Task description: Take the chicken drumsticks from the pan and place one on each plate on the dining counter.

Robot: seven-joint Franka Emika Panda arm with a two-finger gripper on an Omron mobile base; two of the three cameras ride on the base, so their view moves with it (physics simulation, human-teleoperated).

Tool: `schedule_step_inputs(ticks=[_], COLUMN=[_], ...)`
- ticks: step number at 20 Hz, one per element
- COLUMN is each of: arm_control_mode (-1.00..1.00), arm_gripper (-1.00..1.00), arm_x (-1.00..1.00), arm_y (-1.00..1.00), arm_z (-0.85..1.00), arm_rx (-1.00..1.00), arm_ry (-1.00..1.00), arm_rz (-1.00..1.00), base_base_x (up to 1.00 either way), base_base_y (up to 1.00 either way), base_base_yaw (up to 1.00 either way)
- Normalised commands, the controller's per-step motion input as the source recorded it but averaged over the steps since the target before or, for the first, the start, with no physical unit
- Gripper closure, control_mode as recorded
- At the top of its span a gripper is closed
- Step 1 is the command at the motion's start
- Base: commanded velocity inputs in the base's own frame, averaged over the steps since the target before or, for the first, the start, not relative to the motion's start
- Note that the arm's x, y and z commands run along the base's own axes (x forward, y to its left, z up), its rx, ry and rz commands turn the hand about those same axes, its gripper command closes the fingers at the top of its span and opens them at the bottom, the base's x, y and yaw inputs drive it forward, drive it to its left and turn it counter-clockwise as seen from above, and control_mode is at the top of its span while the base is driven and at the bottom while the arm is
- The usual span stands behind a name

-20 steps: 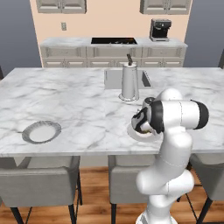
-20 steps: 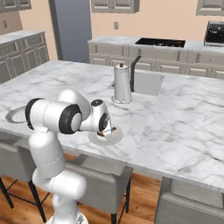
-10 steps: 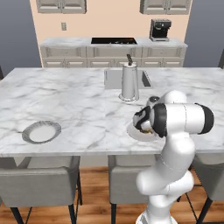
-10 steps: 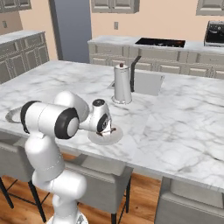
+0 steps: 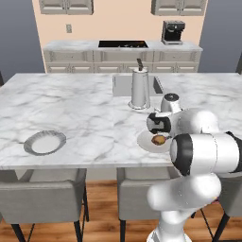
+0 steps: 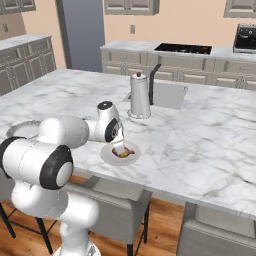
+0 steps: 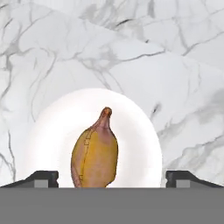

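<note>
Now, from the left base view, the gripper [image 5: 159, 134] hangs right over the near plate [image 5: 147, 142] on the dining counter [image 5: 85, 111], and a drumstick [image 5: 159, 140] lies on that plate directly under it. The second plate [image 5: 45, 142] sits well apart toward the counter's other end, with nothing on it that I can see.

From the right base view the gripper [image 6: 119, 145] points down at the same plate [image 6: 109, 156], the drumstick [image 6: 122, 152] just below the fingertips; whether they touch it I cannot tell.

In the hand view the two fingertips [image 7: 43, 178] stand wide at the picture's bottom corners, spread clear of the drumstick [image 7: 95, 155], so nothing is gripped. The meat lies between them, its long axis running away from the hand, narrow bone end farthest. I judge a straight lift should clear it.
</note>
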Motion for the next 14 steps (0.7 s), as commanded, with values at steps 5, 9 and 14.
schedule_step_inputs(ticks=[5,9,14], arm_control_mode=[-1.00,-1.00,-1.00], arm_gripper=[-1.00,-1.00,-1.00], arm_x=[-1.00,-1.00,-1.00], arm_y=[0.01,-0.11,-0.10], arm_z=[1.00,1.00,0.80], arm_rx=[0.00,0.02,0.04], arm_ry=[-0.07,-0.07,-0.01], arm_rz=[0.18,0.16,0.12], base_base_x=[0.00,0.00,0.00], base_base_y=[0.00,0.00,0.00], base_base_yaw=[0.00,0.00,0.00])
